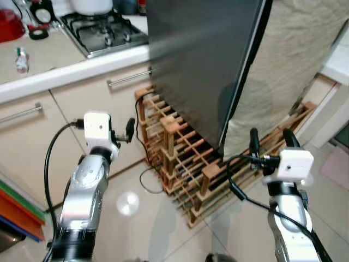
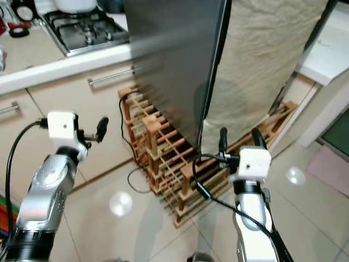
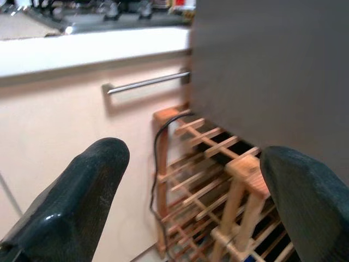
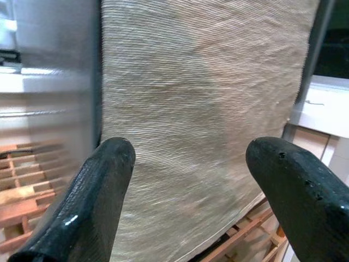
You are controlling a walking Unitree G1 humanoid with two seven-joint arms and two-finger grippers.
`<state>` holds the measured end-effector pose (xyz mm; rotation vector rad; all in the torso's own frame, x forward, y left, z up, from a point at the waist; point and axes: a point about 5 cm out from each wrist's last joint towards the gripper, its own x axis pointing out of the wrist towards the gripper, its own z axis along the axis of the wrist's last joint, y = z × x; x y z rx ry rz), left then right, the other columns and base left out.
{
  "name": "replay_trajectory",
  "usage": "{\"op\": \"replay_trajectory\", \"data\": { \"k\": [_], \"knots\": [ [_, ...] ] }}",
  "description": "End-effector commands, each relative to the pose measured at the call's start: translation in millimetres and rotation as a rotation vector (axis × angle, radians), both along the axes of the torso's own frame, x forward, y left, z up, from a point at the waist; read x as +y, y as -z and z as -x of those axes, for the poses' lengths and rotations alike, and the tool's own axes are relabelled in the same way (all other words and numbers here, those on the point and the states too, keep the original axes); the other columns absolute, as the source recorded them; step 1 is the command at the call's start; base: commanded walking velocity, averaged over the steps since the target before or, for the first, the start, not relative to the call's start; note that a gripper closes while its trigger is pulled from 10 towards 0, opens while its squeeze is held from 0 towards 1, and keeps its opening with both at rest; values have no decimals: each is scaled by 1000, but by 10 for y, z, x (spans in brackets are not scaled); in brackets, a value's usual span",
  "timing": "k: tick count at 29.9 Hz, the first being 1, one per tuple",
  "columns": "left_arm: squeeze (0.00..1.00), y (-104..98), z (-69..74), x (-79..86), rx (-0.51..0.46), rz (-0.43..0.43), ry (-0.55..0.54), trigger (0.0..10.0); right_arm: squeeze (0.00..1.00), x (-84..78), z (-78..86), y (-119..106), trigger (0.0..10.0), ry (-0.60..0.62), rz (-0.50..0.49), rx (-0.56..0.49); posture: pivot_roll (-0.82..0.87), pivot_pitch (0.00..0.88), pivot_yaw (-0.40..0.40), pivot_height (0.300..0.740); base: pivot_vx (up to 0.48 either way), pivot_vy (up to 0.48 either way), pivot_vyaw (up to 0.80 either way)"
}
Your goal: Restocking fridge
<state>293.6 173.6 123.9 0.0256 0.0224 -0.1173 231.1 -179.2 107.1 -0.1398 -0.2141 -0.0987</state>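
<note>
A kitchen seen from the robot's head, looking forward and down. Straight ahead stands the fridge [image 1: 202,60], a tall dark grey slab whose flat side fills the upper middle of the scene. A beige woven cloth [image 1: 283,71] hangs just to its right, touching its dark edge and reaching down toward the floor. At the foot of the fridge a wooden rack [image 1: 180,158] of slats and posts sits on the pale tiled floor [image 1: 136,218], running from the cupboards on the left to beyond the cloth on the right. A black cable [image 1: 144,142] trails down the rack's left end.

To the left, a cream tabletop [image 1: 60,65] carries a gas hob [image 1: 103,30] with a white pot on it, plus a few small items near the far edge. Below it are cream cupboard fronts with a metal bar handle [image 1: 128,78].

The left hand [image 1: 130,130] is raised in front of the cupboards, beside the rack's left end, fingers [image 3: 82,196] spread apart and holding nothing. The right hand [image 1: 270,141] is raised near the bottom of the cloth, over the rack, fingers [image 4: 98,191] also spread apart and empty. Neither hand touches the fridge.

Orange and green flat boards [image 1: 19,210] lean at the lower left edge.
</note>
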Motion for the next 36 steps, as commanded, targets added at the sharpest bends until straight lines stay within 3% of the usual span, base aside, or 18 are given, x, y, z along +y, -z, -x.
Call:
{"op": "replay_trajectory", "data": {
  "k": [1, 5, 18, 23, 29, 32, 36],
  "knots": [
    [0, -157, -41, -136, -75, -5, 52, 10000, 0, 4, -60, -78, 10000, 2, 12, -12, -64, 0, 1, 732, 0, 0, 0],
    [0, -178, -36, -218, -82, 4, 70, 10000, 0, 4, -115, -126, 10000, -6, 17, -18, -69, 0, -3, 732, 0, 0, 0],
    [0, -222, -72, -454, -99, 57, 194, 10000, 0, 34, -229, -202, 10000, -20, 40, -31, -84, 0, -11, 732, 46, -459, 319],
    [0, -251, -128, -474, -106, 61, 188, 10000, 0, 27, -225, -196, 10000, -22, 48, -28, -92, 0, -9, 732, 0, 0, 0],
    [0, -262, -163, -564, -96, 69, 269, 10000, 0, 29, -234, -193, 10000, -23, 52, -28, -88, 0, -16, 732, 0, 0, 0],
    [0, -281, -312, -754, -59, 55, 386, 10000, 0, 49, -260, -174, 10000, -30, 51, -24, -84, 0, -21, 732, 0, 0, 0],
    [0, -275, -413, -841, -34, 58, 437, 10000, 0, 73, -291, -170, 10000, -47, 42, -25, -90, 0, -19, 732, 0, 0, 0]
  ]
}}
